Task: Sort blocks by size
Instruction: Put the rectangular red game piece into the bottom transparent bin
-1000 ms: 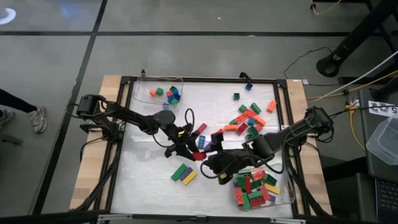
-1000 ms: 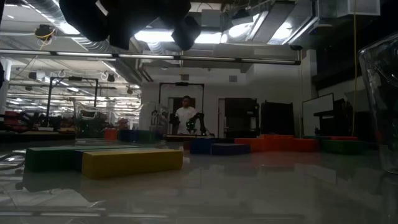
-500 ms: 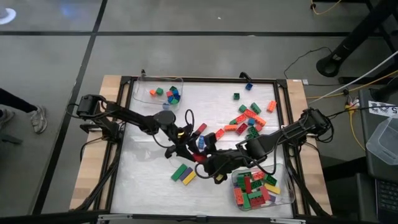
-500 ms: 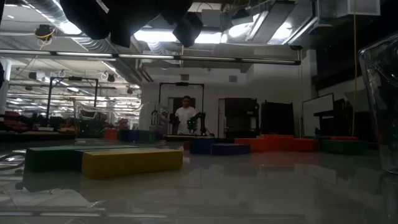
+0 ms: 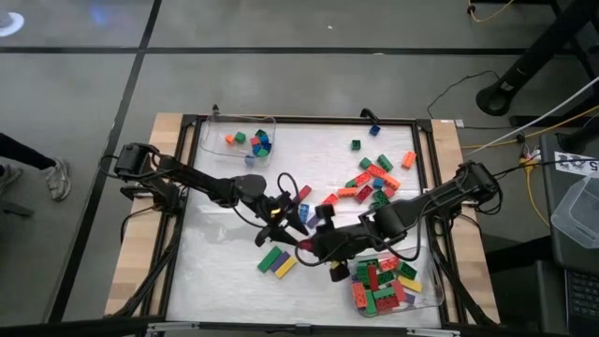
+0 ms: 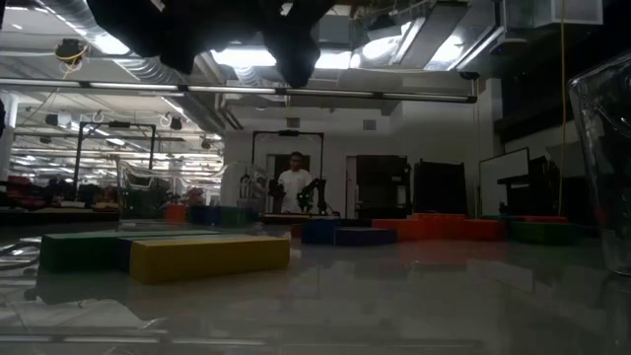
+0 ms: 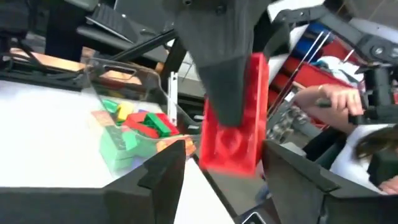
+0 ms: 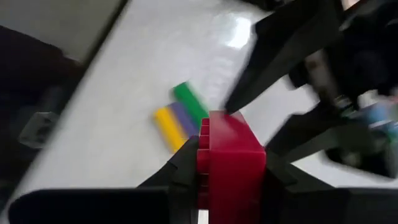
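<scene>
A long red block hangs above the table's middle between both grippers. My right gripper is shut on it. My left gripper is open, with one finger on either side of the block's lower end and a gap showing at each. In the high view the left gripper and the right gripper meet nose to nose. A green, a purple and a yellow long block lie side by side on the table just below them. Loose blocks lie scattered at the far right. My right gripper pinches the red block between its two fingers, which lie on its two broad sides. In the left wrist view one right finger comes slanting down over the block's face. The block is lifted clear of the table, its free end toward my left gripper.
A clear tray at the far left holds a few short blocks. A clear tray at the near right is filled with long blocks. The white mat is bare at the near left. A person stands far back in the room.
The red block has passed from one gripper to the other in mid-air. My right gripper has shut on it and my left gripper has opened off it. Both wrists have rolled a little. The block stays lifted over the same spot.
</scene>
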You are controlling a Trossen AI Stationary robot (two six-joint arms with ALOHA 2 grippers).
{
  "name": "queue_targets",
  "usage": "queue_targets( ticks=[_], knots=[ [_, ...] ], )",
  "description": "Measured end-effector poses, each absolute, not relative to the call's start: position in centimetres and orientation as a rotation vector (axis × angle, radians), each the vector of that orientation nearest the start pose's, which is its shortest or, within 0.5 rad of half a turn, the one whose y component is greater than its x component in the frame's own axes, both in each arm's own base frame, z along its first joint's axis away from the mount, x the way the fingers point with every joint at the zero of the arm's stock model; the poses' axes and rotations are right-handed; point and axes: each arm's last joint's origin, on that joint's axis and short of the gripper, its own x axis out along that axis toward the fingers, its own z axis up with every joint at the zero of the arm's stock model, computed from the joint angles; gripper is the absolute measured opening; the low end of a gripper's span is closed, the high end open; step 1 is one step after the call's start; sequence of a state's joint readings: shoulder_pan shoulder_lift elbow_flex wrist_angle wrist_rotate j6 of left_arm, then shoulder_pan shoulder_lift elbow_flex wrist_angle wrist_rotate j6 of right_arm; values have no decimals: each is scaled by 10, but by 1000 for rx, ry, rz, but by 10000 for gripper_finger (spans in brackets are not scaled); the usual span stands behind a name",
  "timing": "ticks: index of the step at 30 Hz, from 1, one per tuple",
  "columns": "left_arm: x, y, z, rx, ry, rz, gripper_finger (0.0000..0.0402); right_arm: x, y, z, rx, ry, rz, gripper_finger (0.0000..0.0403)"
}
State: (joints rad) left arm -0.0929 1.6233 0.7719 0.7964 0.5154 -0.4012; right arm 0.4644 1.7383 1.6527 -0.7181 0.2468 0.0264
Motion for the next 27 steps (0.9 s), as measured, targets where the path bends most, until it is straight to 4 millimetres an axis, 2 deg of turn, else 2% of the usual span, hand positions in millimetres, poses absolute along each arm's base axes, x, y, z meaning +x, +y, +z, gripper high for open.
queue_targets(
  ticks=[5,9,13,16,18,23,27],
  knots=[
    [331,-42,216,-383,180,-576,181,330,165,333,2,901,285,89],
    [331,-37,216,-378,175,-562,170,316,169,330,263,1107,338,92],
    [332,-31,214,-385,189,-543,167,294,177,321,417,1368,255,93],
    [332,-29,213,-394,201,-535,168,276,186,317,437,1504,156,94],
    [332,-27,213,-394,204,-530,168,268,192,315,433,1537,105,95],
    [332,-22,212,-374,205,-518,168,257,205,314,455,1486,-67,101],
    [333,-15,212,-341,192,-500,168,253,210,314,515,1490,-126,135]
  ],
)
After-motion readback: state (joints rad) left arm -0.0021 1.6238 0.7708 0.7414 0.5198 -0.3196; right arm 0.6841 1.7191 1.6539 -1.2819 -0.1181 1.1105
